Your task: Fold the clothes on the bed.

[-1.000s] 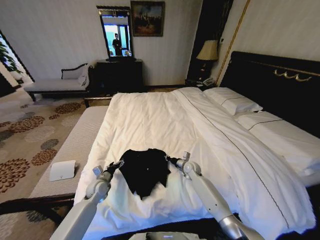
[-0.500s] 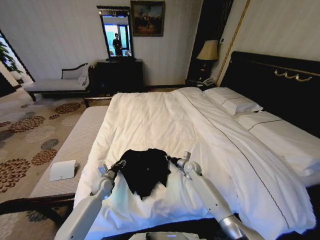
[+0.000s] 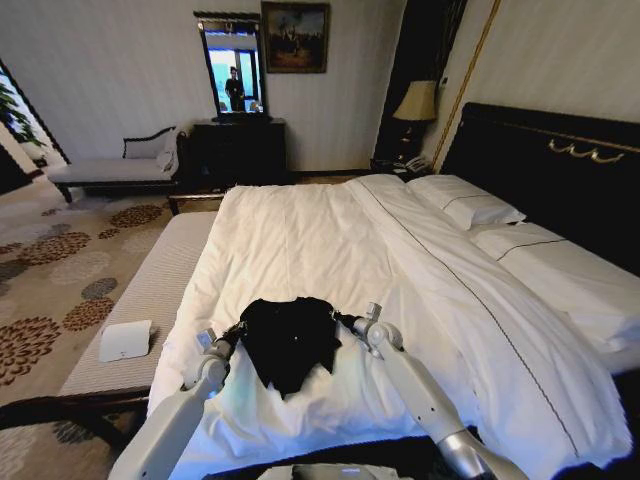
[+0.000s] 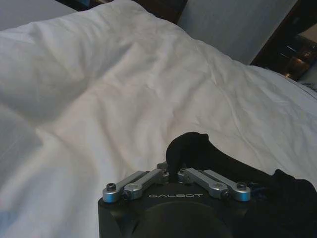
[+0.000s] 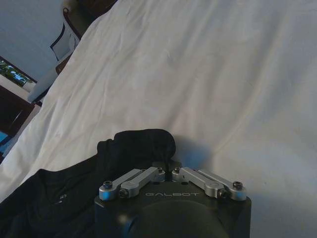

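The clothes, one black T-shirt [image 3: 290,338], lie bunched on the near part of the bed [image 3: 300,240], hanging between my two grippers. At the shirt's left edge my left gripper [image 3: 236,328] is shut on a fold of black fabric [image 4: 190,148]. My right gripper [image 3: 345,321] is shut on the shirt's right edge, a black bunch [image 5: 143,144] sticking out past its fingers. Small white letters on the fabric [image 5: 62,198] show in the right wrist view. The shirt's lower part comes to a point toward me.
White duvet runs out ahead and to both sides; pillows [image 3: 465,200] and a dark headboard [image 3: 560,160] are at the right. A padded bench [image 3: 140,300] with a white box [image 3: 125,340] runs along the bed's left side. A dark dresser [image 3: 235,150] and chaise [image 3: 110,165] stand far back.
My left arm has moved slightly right and forward, toward the shirt's left edge. The right arm and the shirt stay much as they were.
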Robot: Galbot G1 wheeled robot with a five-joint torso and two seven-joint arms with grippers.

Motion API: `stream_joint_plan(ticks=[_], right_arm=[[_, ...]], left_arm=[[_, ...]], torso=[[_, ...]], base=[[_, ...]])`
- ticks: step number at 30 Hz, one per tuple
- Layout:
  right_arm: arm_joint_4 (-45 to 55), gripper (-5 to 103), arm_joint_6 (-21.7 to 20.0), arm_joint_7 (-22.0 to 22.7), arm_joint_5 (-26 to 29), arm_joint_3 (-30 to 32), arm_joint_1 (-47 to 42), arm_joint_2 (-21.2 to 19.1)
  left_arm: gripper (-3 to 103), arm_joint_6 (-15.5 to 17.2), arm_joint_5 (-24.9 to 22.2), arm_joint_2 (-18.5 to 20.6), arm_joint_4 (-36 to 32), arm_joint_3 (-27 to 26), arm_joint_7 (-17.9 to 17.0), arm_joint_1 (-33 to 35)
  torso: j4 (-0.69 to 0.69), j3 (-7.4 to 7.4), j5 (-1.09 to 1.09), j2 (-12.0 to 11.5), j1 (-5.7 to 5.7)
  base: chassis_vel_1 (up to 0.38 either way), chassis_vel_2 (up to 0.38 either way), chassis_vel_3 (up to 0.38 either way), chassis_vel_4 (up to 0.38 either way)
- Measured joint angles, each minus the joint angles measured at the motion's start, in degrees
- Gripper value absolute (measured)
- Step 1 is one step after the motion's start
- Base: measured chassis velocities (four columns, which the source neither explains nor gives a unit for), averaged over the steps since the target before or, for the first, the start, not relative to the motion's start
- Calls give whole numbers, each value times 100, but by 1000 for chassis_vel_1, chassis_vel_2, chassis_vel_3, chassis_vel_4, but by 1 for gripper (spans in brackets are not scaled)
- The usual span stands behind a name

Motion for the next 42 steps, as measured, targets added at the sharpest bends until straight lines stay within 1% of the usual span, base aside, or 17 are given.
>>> stream_joint_plan(ticks=[10,14,20,22,23,25,27,29,32,33,34,35,36,38,39,40,42], right_arm=[[239,1,-16,52,27,45,-114,-60],[622,1,-78,135,121,82,-175,-188],[1427,1,-266,475,365,126,-105,-408],[1858,1,-312,645,595,113,-14,-567],[1858,1,-312,645,595,113,-14,-567],[2141,1,-334,753,751,107,103,-708],[2475,1,-351,953,1039,103,371,-928],[2589,1,-361,1033,1190,103,500,-1011],[2809,1,-384,1244,1655,-23,1108,-1288],[2821,1,-385,1273,1776,-112,1313,-1341],[2821,1,-385,1273,1776,-112,1313,-1341],[2836,1,-385,1297,1889,-174,1487,-1391],[2847,1,-385,1314,1975,-208,1621,-1458],[2836,1,-384,1334,2054,-294,1876,-1586],[2836,1,-384,1334,2054,-294,1876,-1586],[2789,1,-383,1360,2074,-365,2029,-1603],[2602,1,-380,1493,2161,-562,2505,-1549]], left_arm=[[2,-2,-21,86,-251,-54,-18,182],[2,-1,-56,237,-580,-140,-38,251],[2,-25,62,599,-958,-308,35,107],[2,-21,-108,789,-1317,-390,-35,-3],[2,-21,-108,789,-1317,-390,-35,-3],[2,-10,-228,958,-1598,-440,-77,-77],[2,14,-410,1232,-1948,-534,-151,-175],[2,21,-491,1342,-2070,-587,-176,-206],[2,56,-770,1731,-2534,-986,-305,-151],[2,56,-828,1858,-2675,-1127,-359,-94],[2,56,-828,1858,-2675,-1127,-359,-94],[2,53,-890,1961,-2784,-1217,-456,-94],[2,55,-985,2044,-2857,-1237,-598,-171],[2,91,-1152,2188,-2908,-1179,-816,-455],[2,91,-1152,2188,-2908,-1179,-816,-455],[2,101,-1203,2252,-2909,-1171,-873,-582],[2,123,-1437,2457,-2858,-1181,-924,-883]], torso=[[0,0,0,0,0],[0,0,0,0,0],[1,0,-1,0,0],[0,0,-1,0,0],[0,0,-1,0,0],[0,0,0,0,0],[-1,0,1,0,0],[-1,0,1,0,0],[-2,0,-2,1,0],[1,0,0,0,0],[1,0,0,0,0],[6,0,2,0,0],[7,0,1,0,0],[0,0,-1,1,-1],[0,0,-1,1,-1],[-4,0,-2,1,-1],[0,1,1,0,0]], base=[[0,0,0,0],[0,0,0,0],[0,0,0,0],[0,0,0,0],[0,0,0,0],[0,0,0,0],[0,0,0,0],[0,0,0,0],[0,0,0,0],[0,0,0,0],[0,0,0,0],[0,0,0,0],[0,0,0,0],[0,0,0,0],[0,0,0,0],[0,0,0,0],[0,0,0,0]])
